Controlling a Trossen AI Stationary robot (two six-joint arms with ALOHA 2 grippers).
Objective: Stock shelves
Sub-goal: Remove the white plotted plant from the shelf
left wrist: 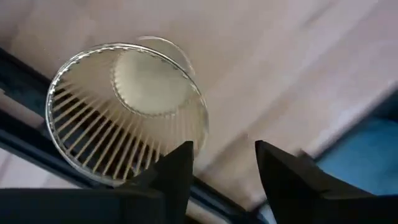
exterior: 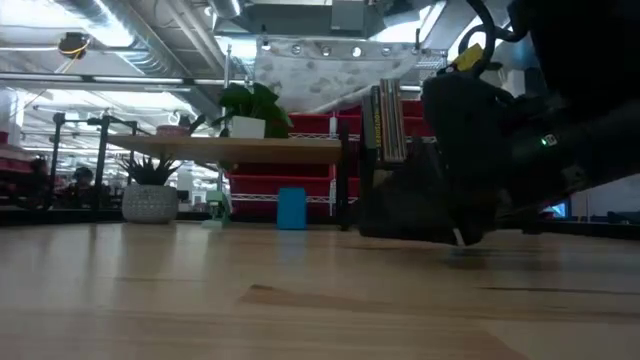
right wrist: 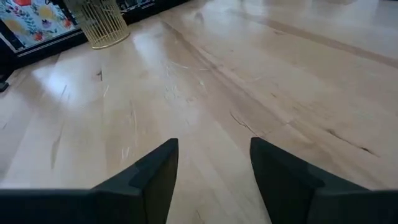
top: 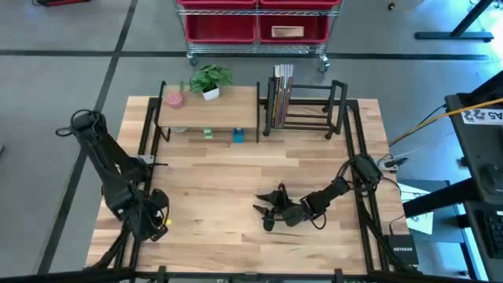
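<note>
We see even, bright overhead light on the pale wooden tabletop (top: 236, 181), with soft shadows; in the low view ceiling strip lights flare and the dark right arm looms blurred in the foreground; just ahead of the left jaws the gold wire basket (left wrist: 118, 112) is sharp against blurred wood; sheen streaks the wood beyond the right jaws.

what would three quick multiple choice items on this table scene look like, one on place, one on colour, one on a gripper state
1. The potted plant stands
A. on the wood-topped shelf
B. in the book rack
C. on the floor

2. The small block under the shelf top is
A. red
B. blue
C. yellow

3. The right gripper is
A. shut on a book
B. open, holding nothing
C. shut on a cup

Answers: A, the high view shows it on the top board; B, the low view shows blue; B, bare table shows between its parted fingers.
</note>
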